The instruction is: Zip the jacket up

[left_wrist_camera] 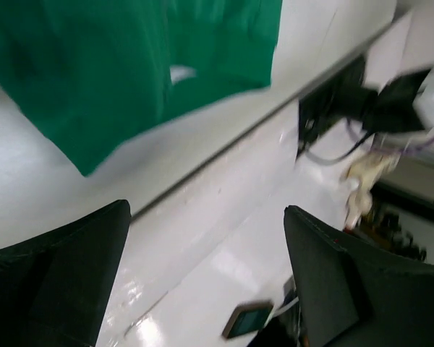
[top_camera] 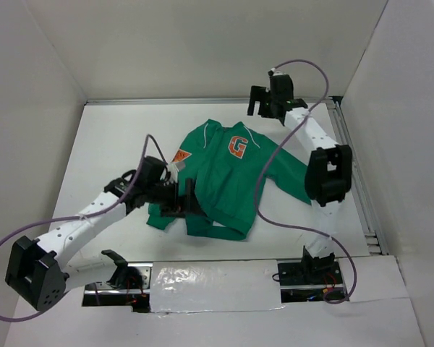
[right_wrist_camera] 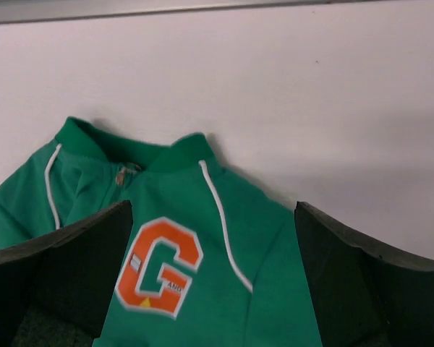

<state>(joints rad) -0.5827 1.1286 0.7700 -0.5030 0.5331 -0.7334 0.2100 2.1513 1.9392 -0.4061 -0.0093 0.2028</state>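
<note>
Watching the right wrist feed, I saw the jacket (right_wrist_camera: 267, 275) collar (right_wrist_camera: 181, 150) and orange G (right_wrist_camera: 159, 266) on the table (right_wrist_camera: 311, 87); the left wrist caught only hem (left_wrist_camera: 94, 137). Left gripper (left_wrist_camera: 206, 210) and right gripper (right_wrist_camera: 213, 217) stood spread.

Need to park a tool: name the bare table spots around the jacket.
Bare table: far left corner, between jacket and left wall; strip between collar and back wall, near the right gripper. Crowded: hem by the left gripper, and under the right arm.

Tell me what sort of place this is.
Probably a robot lab test cell: white panel walls enclose a white table, two cabled arms mounted at its edge, one jacket laid out.
</note>
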